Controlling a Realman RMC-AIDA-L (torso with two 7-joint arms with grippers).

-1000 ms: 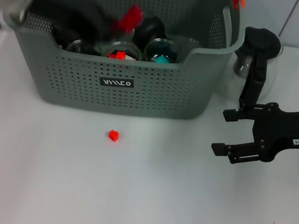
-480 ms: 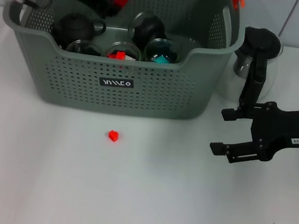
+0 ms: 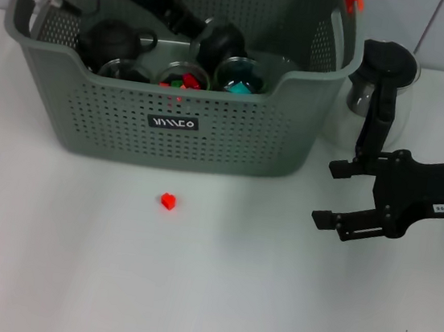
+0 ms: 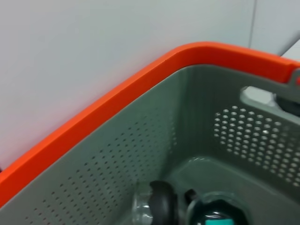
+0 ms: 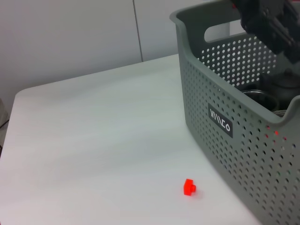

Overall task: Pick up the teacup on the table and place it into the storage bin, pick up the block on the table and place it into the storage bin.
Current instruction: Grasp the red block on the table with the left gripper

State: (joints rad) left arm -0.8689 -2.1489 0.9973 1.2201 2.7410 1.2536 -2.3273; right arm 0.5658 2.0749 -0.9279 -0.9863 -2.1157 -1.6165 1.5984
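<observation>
Now left gripper [image 3: 192, 26] is high inside storage bin [image 3: 208, 144], jaws hidden, cannot tell. Right gripper [image 3: 333, 194] hovers near tabletop's right edge, jaws spread; red block [image 3: 168, 201] lies before bin, unpicked.

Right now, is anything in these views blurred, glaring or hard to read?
Head view: sharp; the small red block casts only a soft shadow on the table. Left wrist view: the storage bin fills the lower part of the picture, soft close up. Right wrist view: even light, no glare; the dark arm at the bin's far end is blurry.
</observation>
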